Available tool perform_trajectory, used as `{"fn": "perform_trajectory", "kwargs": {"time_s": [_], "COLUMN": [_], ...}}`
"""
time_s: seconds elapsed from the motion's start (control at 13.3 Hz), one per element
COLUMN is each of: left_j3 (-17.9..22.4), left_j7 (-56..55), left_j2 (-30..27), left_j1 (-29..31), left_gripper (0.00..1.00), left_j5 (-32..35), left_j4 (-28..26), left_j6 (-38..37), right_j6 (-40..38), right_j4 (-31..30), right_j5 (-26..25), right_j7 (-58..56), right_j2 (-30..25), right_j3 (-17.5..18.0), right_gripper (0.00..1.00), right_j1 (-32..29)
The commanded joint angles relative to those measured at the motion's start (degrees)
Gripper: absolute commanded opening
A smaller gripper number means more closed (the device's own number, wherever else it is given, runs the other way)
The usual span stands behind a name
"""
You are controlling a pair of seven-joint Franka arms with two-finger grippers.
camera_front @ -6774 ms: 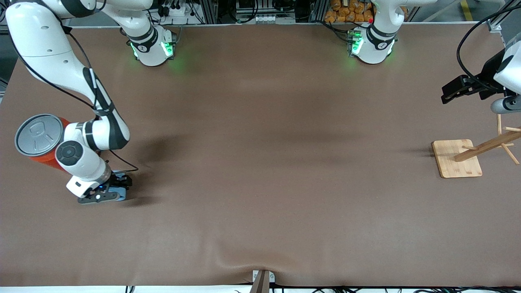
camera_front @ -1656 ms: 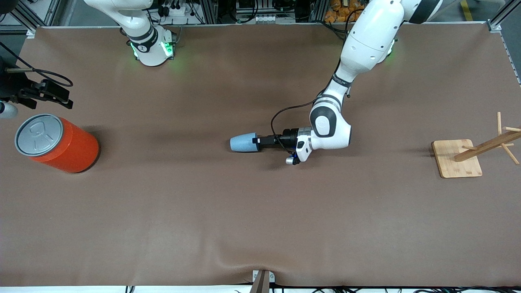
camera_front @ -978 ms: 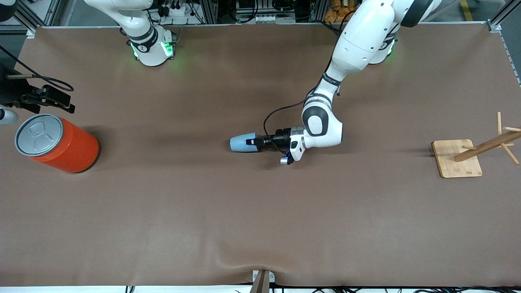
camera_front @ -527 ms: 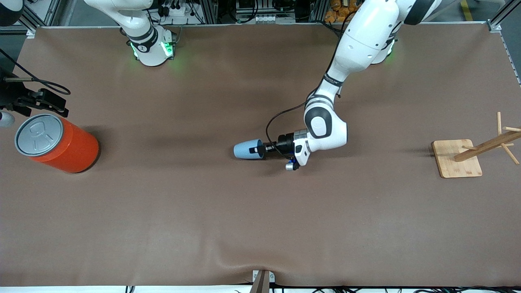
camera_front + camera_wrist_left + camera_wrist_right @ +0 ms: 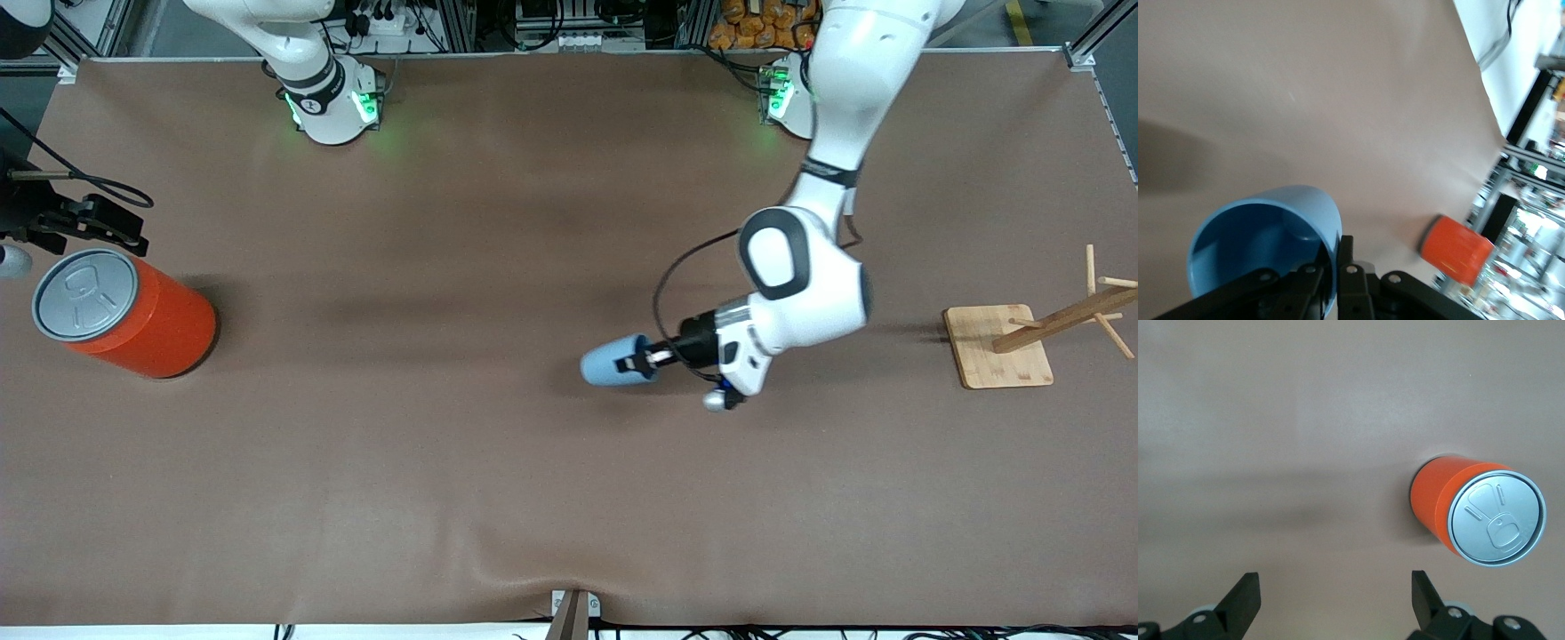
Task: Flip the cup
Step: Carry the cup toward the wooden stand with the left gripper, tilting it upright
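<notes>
The light-blue cup (image 5: 615, 361) is held on its side above the middle of the table, its base toward the right arm's end. My left gripper (image 5: 637, 363) is shut on its rim, one finger inside and one outside. The left wrist view shows the cup's darker blue inside (image 5: 1255, 250) and the fingers (image 5: 1350, 277) pinching the wall. My right gripper (image 5: 111, 224) hangs open and empty above the table at the right arm's end, beside the orange canister; its spread fingertips (image 5: 1245, 593) show in the right wrist view.
A large orange canister with a grey lid (image 5: 124, 313) stands at the right arm's end; it also shows in the right wrist view (image 5: 1478, 513) and the left wrist view (image 5: 1457, 248). A wooden rack on a square base (image 5: 997, 345) stands at the left arm's end.
My left gripper closed on the cup's rim, lifted it and carried it toward the left arm's end and the front camera. Earlier the right arm left the cup and withdrew beside the canister.
</notes>
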Motion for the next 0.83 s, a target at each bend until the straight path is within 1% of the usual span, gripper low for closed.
{"fn": "perform_trajectory", "kwargs": {"time_s": [0.0, 0.15, 0.23, 0.38, 0.53, 0.6, 0.75], "left_j3": [-0.2, -0.2, -0.3, -0.2, -0.3, -0.4, -0.3], "left_j7": [-2.2, -2.4, -2.4, -2.2, -1.5, -1.5, -1.5], "left_j2": [-3.7, -3.8, -4.5, -5.5, -6.5, -6.9, -7.0], "left_j1": [5.8, 10.9, 13.4, 16.8, 20.0, 21.3, 21.5], "left_gripper": [0.00, 0.00, 0.00, 0.00, 0.00, 0.00, 0.00], "left_j5": [14.5, 31.2, 37.4, 44.9, 51.8, 52.3, 52.6], "left_j4": [-1.9, -1.9, -2.0, -2.2, -4.1, -5.9, -7.6], "left_j6": [-0.1, -3.1, -4.0, -7.3, -7.5, -7.0, -5.9], "right_j6": [-0.6, -0.7, -0.6, -0.7, -0.7, -0.8, -0.8], "right_j4": [0.6, 0.6, 0.6, 0.6, 0.6, 0.6, 0.6], "right_j5": [-0.7, -0.7, -0.7, -0.7, -0.7, -0.7, -0.7], "right_j7": [-0.3, -0.3, -0.3, -0.3, -0.3, -0.3, -0.3], "right_j2": [0.3, 0.3, 0.3, 0.3, 0.3, 0.3, 0.3], "right_j3": [0.2, 0.2, 0.2, 0.2, 0.2, 0.2, 0.2], "right_gripper": [1.00, 1.00, 1.00, 1.00, 1.00, 1.00, 1.00], "right_j1": [-0.2, -0.3, -0.1, 0.0, -0.1, 0.0, 0.0]}}
